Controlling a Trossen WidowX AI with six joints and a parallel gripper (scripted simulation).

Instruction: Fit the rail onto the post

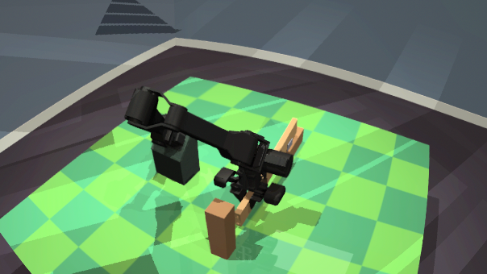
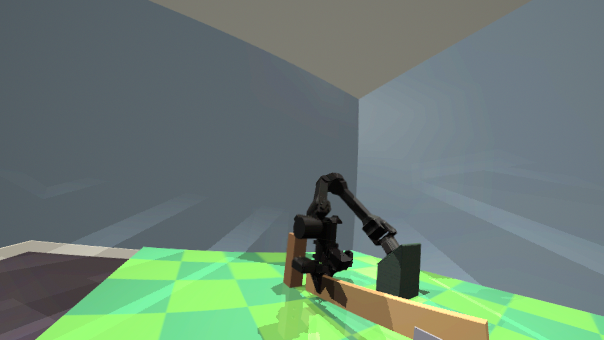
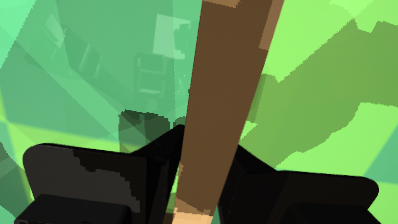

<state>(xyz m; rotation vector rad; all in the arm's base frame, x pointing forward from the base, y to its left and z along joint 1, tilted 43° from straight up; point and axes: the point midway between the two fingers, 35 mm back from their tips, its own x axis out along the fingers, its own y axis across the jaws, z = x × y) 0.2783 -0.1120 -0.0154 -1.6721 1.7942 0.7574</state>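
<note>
The long wooden rail [image 1: 285, 139] [image 2: 425, 314] [image 3: 220, 85] runs from the footboard block to near the post. My gripper [image 1: 247, 201] [image 2: 318, 286] [image 3: 197, 133] points down and is shut on the rail near its near end, one finger on each side. The near end seems slightly off the table, with a small gap between it and the wooden post [image 1: 219, 231] [image 2: 295, 261]. Small dark marks show on that end face in the top view. The pegs are hidden. The rail's far end is at the grey bracket [image 1: 289, 143] on the low footboard block [image 1: 298, 139].
The arm's dark base block [image 1: 173, 161] [image 2: 400, 275] stands to one side of the rail. The arm reaches from it over the rail. The post stands upright close to my gripper on the near side. The checkered green table top [image 1: 343, 173] [image 2: 200, 295] lies beneath.
</note>
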